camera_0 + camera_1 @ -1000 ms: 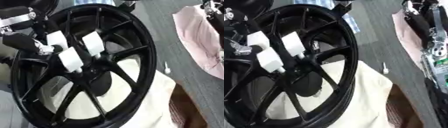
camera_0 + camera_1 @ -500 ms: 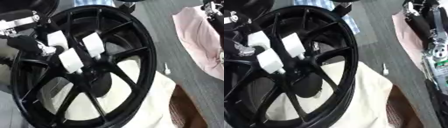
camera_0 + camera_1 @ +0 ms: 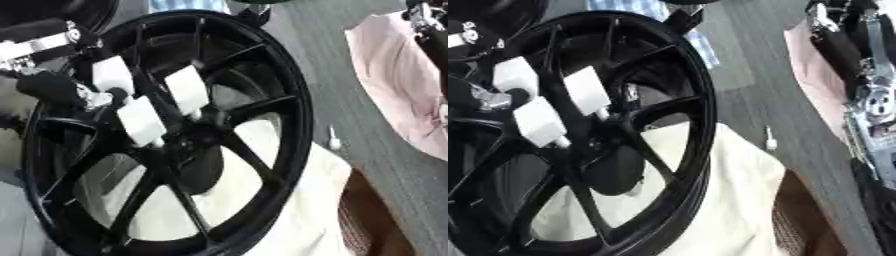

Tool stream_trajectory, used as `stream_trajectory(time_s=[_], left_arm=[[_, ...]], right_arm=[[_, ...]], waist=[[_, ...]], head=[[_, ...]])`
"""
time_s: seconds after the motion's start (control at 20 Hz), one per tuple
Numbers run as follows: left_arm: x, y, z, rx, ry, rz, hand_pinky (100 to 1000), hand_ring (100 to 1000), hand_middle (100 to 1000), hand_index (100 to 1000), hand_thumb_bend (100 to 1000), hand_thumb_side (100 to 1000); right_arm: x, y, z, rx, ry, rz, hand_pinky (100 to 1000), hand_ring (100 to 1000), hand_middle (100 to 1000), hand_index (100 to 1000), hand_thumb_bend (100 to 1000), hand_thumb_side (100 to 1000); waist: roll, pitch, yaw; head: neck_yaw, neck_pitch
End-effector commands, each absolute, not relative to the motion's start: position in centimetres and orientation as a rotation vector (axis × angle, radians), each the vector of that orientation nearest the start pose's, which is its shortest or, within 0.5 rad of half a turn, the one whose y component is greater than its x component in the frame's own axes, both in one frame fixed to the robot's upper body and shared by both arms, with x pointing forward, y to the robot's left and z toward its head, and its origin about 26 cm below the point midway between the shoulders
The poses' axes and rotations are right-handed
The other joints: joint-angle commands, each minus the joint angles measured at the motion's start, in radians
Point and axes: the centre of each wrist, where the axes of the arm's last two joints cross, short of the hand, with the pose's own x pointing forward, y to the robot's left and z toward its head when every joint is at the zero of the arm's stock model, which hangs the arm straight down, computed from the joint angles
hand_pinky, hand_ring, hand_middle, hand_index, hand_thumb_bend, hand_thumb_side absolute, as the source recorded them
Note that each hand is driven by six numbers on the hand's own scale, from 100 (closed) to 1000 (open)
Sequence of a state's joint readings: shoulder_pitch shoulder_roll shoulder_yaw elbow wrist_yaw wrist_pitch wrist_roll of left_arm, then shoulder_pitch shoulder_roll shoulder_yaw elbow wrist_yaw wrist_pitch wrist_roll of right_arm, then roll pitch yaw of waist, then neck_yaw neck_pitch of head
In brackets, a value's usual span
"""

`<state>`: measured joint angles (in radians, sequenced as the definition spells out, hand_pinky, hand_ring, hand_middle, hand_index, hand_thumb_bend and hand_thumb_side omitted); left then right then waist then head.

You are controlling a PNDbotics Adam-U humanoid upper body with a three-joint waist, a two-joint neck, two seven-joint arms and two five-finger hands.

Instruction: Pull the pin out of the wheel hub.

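Your two head eyes look steeply down, tilted askew, close on the black wheel hub (image 3: pixel 166 145), both sharing its spokes, the cream cloth (image 3: pixel 728 200) at 5 o'clock, grey table (image 3: pixel 324 65) at 1 o'clock.

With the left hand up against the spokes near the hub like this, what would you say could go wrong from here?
1. The left hand has its fingertips between the spokes near the hub of the black wheel; pulling back askew might snag them on a spoke.
2. The wheel lies tilted on a cream cloth, so a pull may shift it.
3. A small white object lies beside the rim; a sliding wheel could knock it away.
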<state>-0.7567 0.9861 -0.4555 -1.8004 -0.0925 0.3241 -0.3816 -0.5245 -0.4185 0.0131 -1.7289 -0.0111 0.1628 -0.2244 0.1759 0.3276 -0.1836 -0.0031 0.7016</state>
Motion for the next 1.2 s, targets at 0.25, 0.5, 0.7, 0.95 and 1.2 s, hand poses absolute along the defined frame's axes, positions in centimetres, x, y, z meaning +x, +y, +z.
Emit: stream_trajectory(time_s=[0.25, 0.5, 0.7, 0.95, 1.2], left_arm=[[31.7, 27.6, 32.2, 0.697, -1.685, -1.337, 550, 371, 340, 521, 146, 252], [29.8, 28.2, 33.3, 0.716, -1.753, -1.272, 545, 354, 324, 508, 140, 235], [28.6, 29.8, 34.2, 0.752, -1.845, -1.116, 540, 329, 310, 507, 127, 224], [28.2, 33.0, 33.4, 0.778, -1.937, -0.778, 538, 309, 302, 513, 109, 231], [28.1, 37.3, 30.0, 0.785, -1.955, -0.312, 541, 301, 300, 519, 100, 247]], right_arm=[[35.6, -27.2, 23.3, -0.411, -2.144, 0.181, 864, 748, 707, 781, 100, 536], [35.5, -27.3, 23.3, -0.415, -2.146, 0.176, 864, 748, 707, 781, 100, 536], [35.5, -27.6, 23.4, -0.428, -2.146, 0.163, 864, 748, 707, 781, 100, 537], [35.4, -27.9, 23.5, -0.440, -2.152, 0.138, 864, 748, 708, 781, 100, 535], [35.2, -28.4, 23.7, -0.459, -2.161, 0.103, 864, 748, 708, 781, 100, 533]], waist=[[-0.013, -0.017, 0.007], [-0.014, -0.016, 0.010], [-0.016, -0.015, 0.022], [-0.021, -0.012, 0.036], [-0.029, -0.006, 0.052]], head=[[-0.007, -0.007], [-0.010, -0.007], [-0.020, -0.008], [-0.031, -0.008], [-0.050, -0.005]])
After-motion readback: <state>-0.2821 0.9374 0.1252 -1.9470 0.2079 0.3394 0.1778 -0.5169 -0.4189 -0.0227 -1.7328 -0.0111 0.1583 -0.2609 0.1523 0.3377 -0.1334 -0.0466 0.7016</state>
